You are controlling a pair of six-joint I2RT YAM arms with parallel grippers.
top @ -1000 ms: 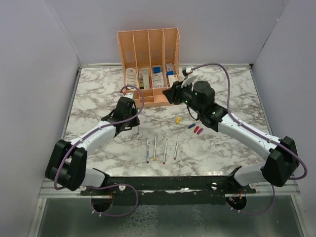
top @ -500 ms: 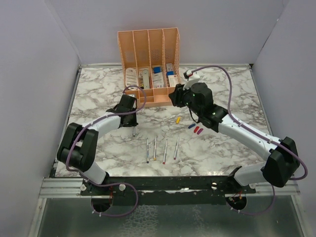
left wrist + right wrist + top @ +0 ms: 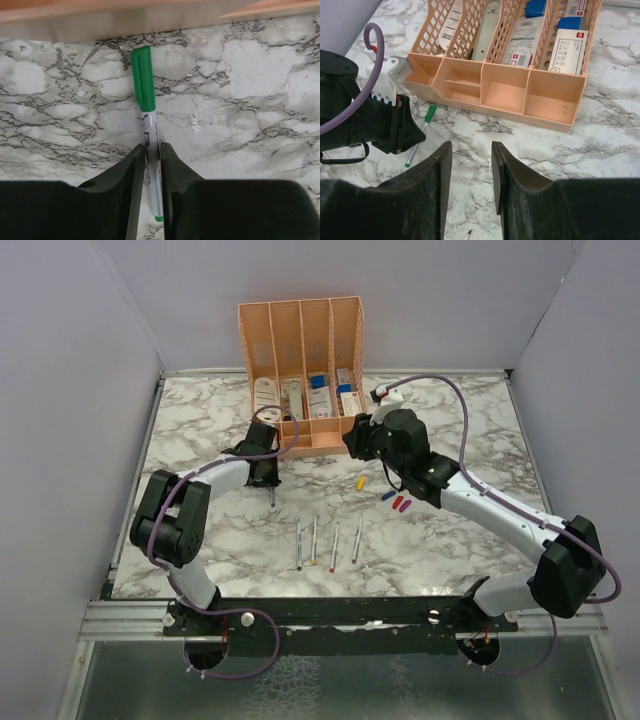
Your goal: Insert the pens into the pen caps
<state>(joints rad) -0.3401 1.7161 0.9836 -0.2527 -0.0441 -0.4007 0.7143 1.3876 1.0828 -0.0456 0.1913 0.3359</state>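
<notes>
Four pens (image 3: 314, 542): rowed on white-grey marble table (image 3: 200, 410)
Walls (image 3: 450, 300): plain pale lilac
Left gripper (image 3: 152, 147): pinching green-capped pen (image 3: 149, 125)
Right gripper (image 3: 470, 150): fingers spread, empty

A peach lattice-walled organiser (image 3: 302, 350) is standing upright at the far middle of the marble-patterned tabletop (image 3: 195, 410), its four tall slots behind and its low open trays facing forward. White and blue packets (image 3: 318, 392) are sitting in the tall slots. Grey walls (image 3: 70, 390) are enclosing the tabletop on three sides.
</notes>
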